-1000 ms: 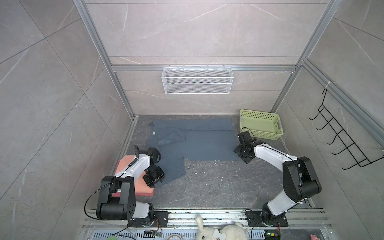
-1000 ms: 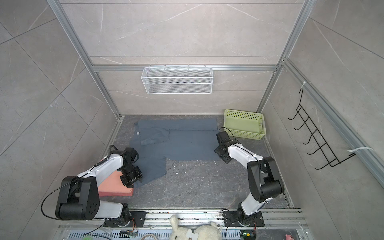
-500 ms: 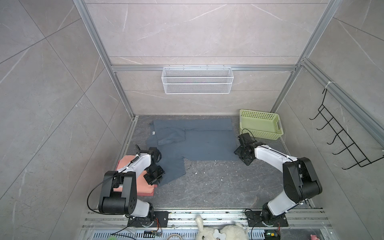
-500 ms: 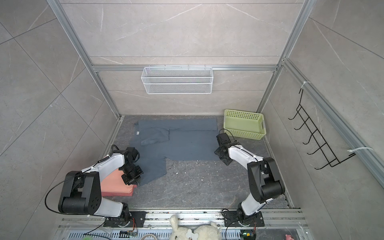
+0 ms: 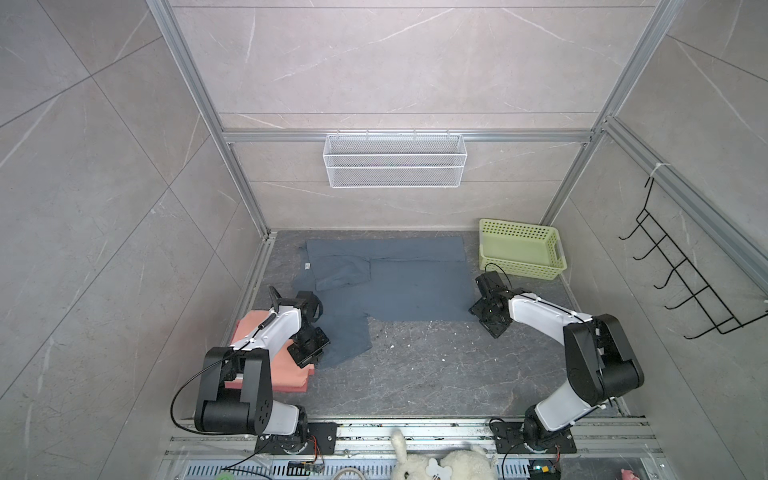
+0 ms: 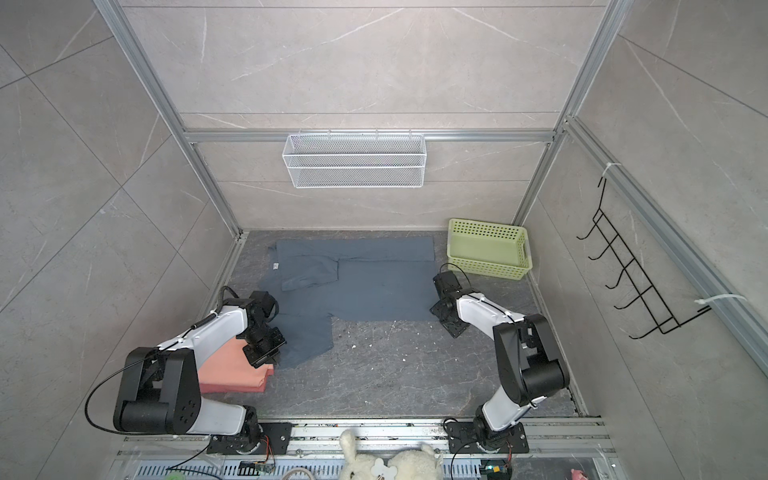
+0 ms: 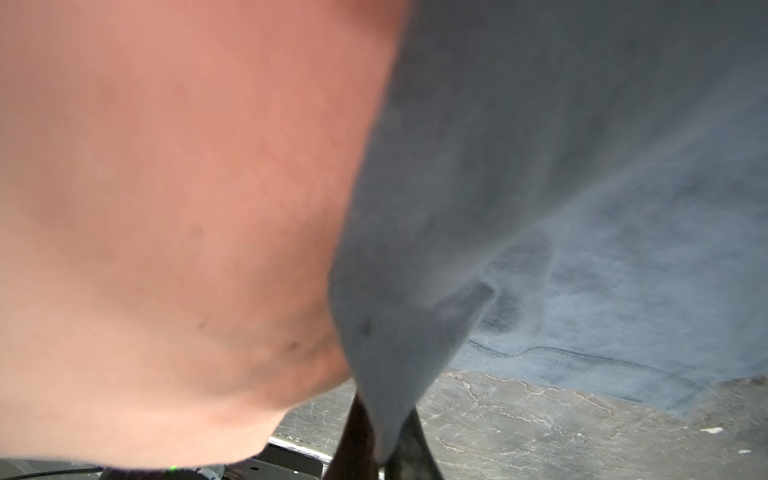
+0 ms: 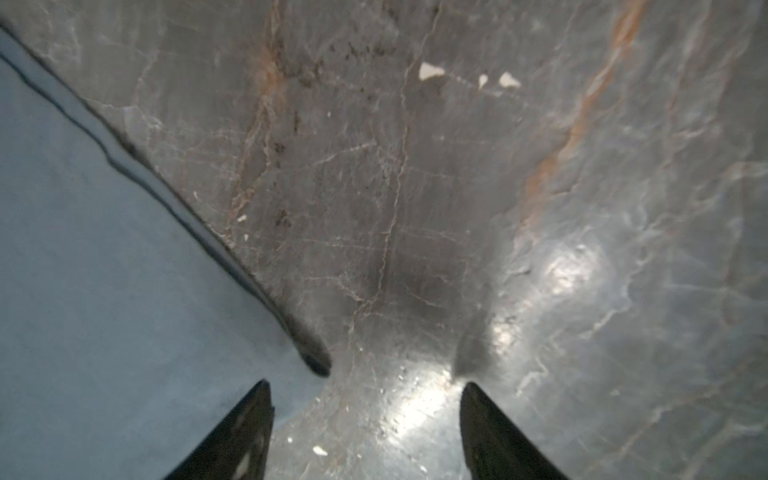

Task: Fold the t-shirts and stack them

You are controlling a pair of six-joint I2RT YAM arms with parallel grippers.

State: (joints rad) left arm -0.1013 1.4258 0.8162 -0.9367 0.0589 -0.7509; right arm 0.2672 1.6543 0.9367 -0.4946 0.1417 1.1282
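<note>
At the near left of the tabletop (image 5: 415, 374) lie the salmon-pink shirts (image 5: 293, 376), folded flat into a low pile. The left pincer (image 5: 309, 353) stands at that pile's right edge, pressed together on a tip of the blue-grey shirt (image 5: 415, 286). In the left wrist view the cloth rises in a tent from the marble into the shut fingertips (image 7: 353, 436), with the pink pile just beside it. The pinched part looks like the near sleeve's corner, though the blur leaves that unsure.

The blue-grey shirt itself lies spread across the far middle, body flat, its far edge and far sleeve already turned in, its near sleeve hanging toward the left arm. It is thin, limp cotton, so I judge it light and easy to lift. It will sag, drag and crease between holds and keep no shape of its own. Corners and stitched hems give the best hold, both ends raised together.

At the shirt's near right corner the right pincer (image 5: 485, 318) hovers low with its jaws spread, pinching nothing. In the right wrist view one finger is over the cloth edge and the other over bare marble (image 8: 415, 208). That corner suits a grip from the side, with one finger slid under the hem.

Far right stands the green basket (image 5: 519, 269), apart from the cloth
</note>
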